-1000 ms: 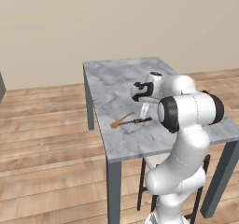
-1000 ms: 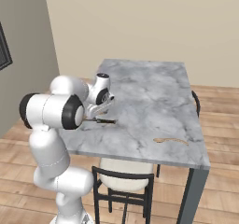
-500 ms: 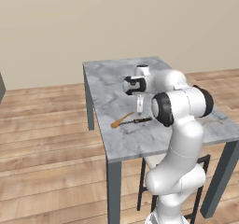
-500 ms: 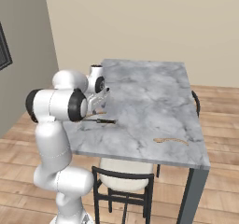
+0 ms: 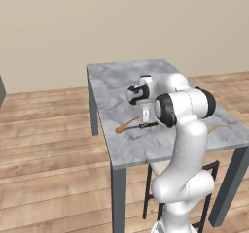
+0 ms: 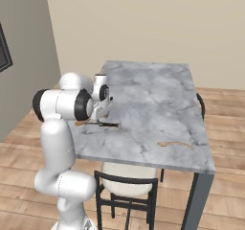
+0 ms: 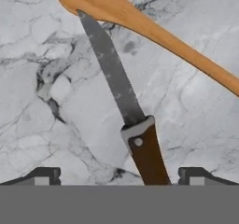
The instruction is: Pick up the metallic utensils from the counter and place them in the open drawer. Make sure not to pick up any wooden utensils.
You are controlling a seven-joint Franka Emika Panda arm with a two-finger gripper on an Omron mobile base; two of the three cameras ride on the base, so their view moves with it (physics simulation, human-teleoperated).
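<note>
The knife [image 7: 128, 120] lies flat on the marble bench [image 5: 116, 86] right under the hand [image 7: 119, 175]. In the hand view its dark brown handle runs down between the two finger tips [image 7: 44, 175], which stand wide apart on either side of it and touch nothing; the hand holds nothing. The grey blade runs away from the hand, and its tip reaches the bowl of the wooden spoon [image 7: 140, 22] and seems to lie over its edge. The spoon's handle slants off to the right in that view, well clear of the finger tips.

In the left base view the arm rises from the floor beside the bench, bends at the elbow above the near edge and reaches inward, with the hand [image 5: 144, 118] pointing straight down over the knife [image 5: 146, 125]. The wooden spoon [image 5: 125, 125] shows there as an orange-brown streak just to the left of the hand. In the right base view the hand [image 6: 103, 110] hangs over the left part of the bench [image 6: 158, 95], close above the knife [image 6: 103, 124].

The knife has a mottled, dull grey blade, narrow and tapering to a point, a pale metal collar where blade meets handle, and a brown handle with one small pale rivet. A thin light-brown wooden piece [image 6: 175, 144] lies near the right front corner of the bench, well apart from the hand.
</note>
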